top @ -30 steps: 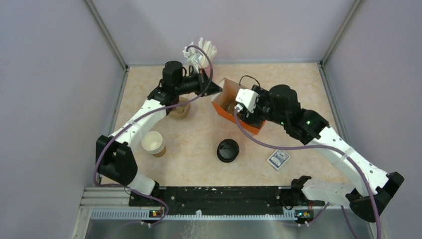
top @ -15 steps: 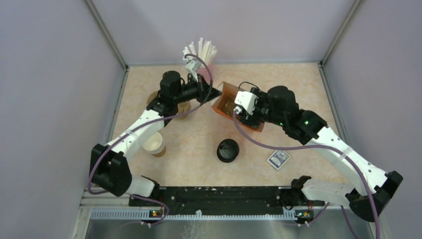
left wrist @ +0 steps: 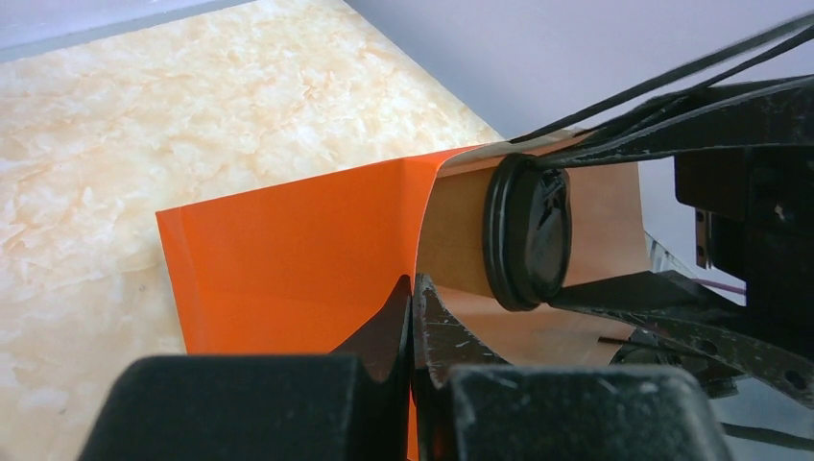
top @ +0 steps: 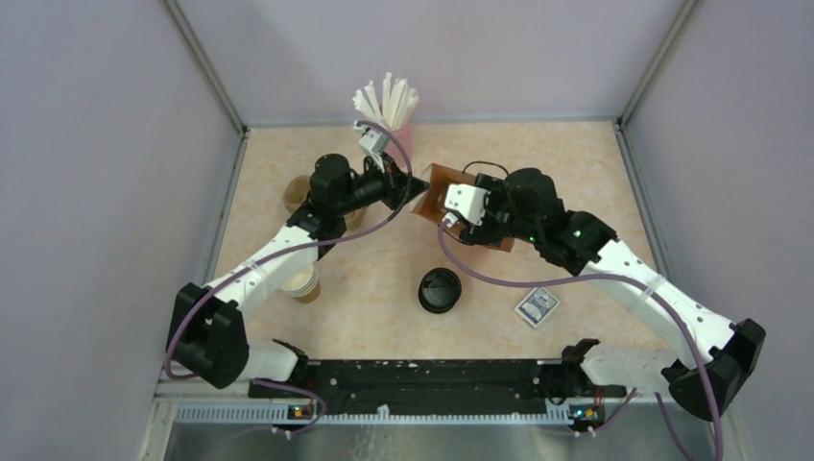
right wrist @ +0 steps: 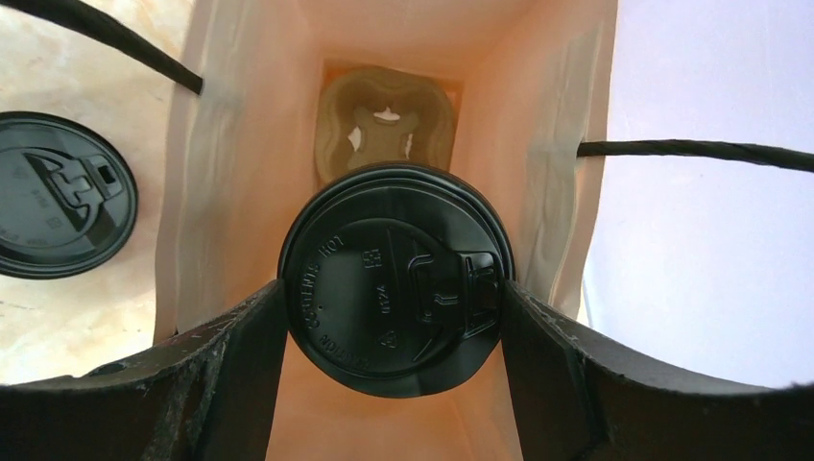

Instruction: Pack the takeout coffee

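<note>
The takeout coffee [right wrist: 395, 279], a brown cup with a black sip lid, is clamped by its lid between my right gripper's [right wrist: 395, 312] fingers. It sits in the open mouth of the orange bag [left wrist: 288, 254], pointing into the bag. The left wrist view shows its lid [left wrist: 528, 230] just inside the rim. My left gripper [left wrist: 413, 293] is shut on the bag's rim and holds it open. In the top view the bag [top: 434, 184] hangs between the left gripper [top: 415, 195] and the right gripper [top: 459, 229]. There the cup is hidden under the right wrist.
A loose black lid [top: 440, 290] lies on the table in front of the bag. A lidless paper cup [top: 299, 279] and brown pulp cup [top: 296, 192] holders stand at the left. A pink cup of straws [top: 389, 101] stands at the back. A small card packet [top: 537, 306] lies at the right.
The right gripper has come down a little with the coffee, in the bag's mouth. The left arm has turned a little, uncovering more of the straws.
</note>
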